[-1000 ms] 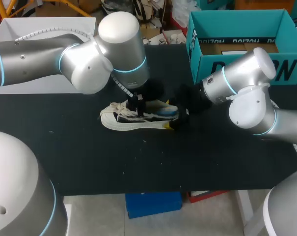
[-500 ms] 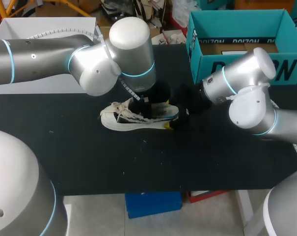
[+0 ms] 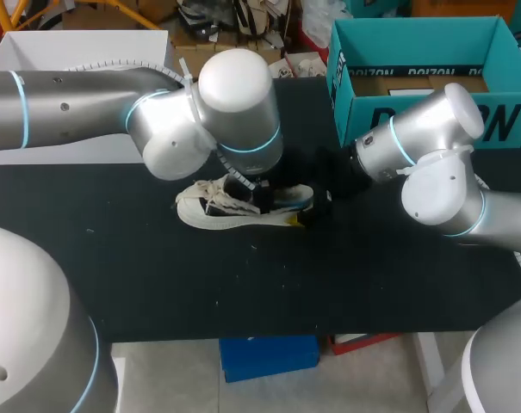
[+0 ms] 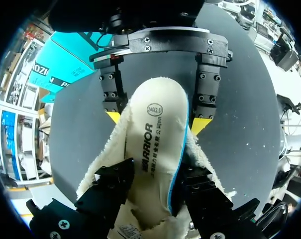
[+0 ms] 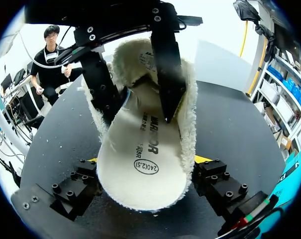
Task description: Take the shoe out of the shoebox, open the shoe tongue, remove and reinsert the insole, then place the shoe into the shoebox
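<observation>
Roughly halfway through, I'd say. The white low-top sneaker with loose white laces is out of the box and lies on the black worktop, about mid-table, so step one is done. The tongue looks pulled open enough. From the head view the left arm reaches straight down into the shoe's opening.

We're now in the insole part. The left gripper is closed on the cream insole with the fleecy edge and blue underside, one black finger on each long side. The insole bends a bit between them. Its heel end is tilted up and in plain sight from both wrist cams, so it isn't seated flat in the shoe. I can't say from this alone whether it's on its way out or going back in.

The right gripper sits at the heel end of the shoe, just under the raised insole. I can't tell if it really clamps the heel or only sits around it, because the insole hides the contact.

What's left, as I judge it:
- finishing the insole business, pressed flat all the way to the toe
- carrying the shoe over to the open teal cardboard shoebox, which stands at the far right of the worktop, well apart from the shoe
</observation>
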`<state>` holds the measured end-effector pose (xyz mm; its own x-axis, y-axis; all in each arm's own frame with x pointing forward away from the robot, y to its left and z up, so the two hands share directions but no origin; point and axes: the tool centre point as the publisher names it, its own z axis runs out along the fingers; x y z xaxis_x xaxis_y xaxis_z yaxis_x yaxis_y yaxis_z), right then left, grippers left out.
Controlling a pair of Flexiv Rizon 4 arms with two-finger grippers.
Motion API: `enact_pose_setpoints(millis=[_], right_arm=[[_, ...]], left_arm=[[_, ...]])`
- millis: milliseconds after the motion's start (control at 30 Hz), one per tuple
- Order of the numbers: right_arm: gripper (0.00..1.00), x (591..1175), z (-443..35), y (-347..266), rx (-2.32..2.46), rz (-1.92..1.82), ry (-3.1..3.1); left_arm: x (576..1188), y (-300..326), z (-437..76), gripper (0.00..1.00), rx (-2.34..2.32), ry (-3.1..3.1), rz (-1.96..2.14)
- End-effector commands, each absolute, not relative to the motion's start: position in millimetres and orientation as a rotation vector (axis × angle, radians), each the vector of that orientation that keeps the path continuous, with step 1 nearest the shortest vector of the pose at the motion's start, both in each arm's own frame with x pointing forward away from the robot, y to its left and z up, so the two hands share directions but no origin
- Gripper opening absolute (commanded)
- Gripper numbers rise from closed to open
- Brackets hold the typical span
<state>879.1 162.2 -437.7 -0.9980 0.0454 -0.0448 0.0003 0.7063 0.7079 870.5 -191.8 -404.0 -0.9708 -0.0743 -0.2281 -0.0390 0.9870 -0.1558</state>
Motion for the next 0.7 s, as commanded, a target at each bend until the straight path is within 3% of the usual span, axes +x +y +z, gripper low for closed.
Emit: enact_pose_setpoints(millis=[33, 233, 300, 333, 367, 700], right_arm=[[0.00, 878.8, -439.9, 162.2, 0.040, 1.177, 2.850], [0.00, 878.8, -439.9, 162.2, 0.040, 1.177, 2.850], [0.00, 878.8, -439.9, 162.2, 0.040, 1.177, 2.850], [0.00, 878.8, -439.9, 162.2, 0.040, 1.177, 2.850], [0.00, 878.8, -439.9, 162.2, 0.040, 1.177, 2.850], [0.00, 878.8, -439.9, 162.2, 0.040, 1.177, 2.850]], left_arm=[[870.9, -200.9, -405.7, 0.48, -0.080, 2.883, -0.229], [871.6, -210.1, -404.9, 0.43, -0.063, 2.879, -0.251], [871.3, -211.2, -405.2, 0.24, -0.059, 2.879, -0.253], [871.1, -211.3, -405.3, 0.06, -0.057, 2.879, -0.254], [870.7, -210.8, -405.4, 0.00, -0.055, 2.880, -0.255], [860.7, -197.4, -385.7, 0.00, -0.054, 2.914, -0.308]])
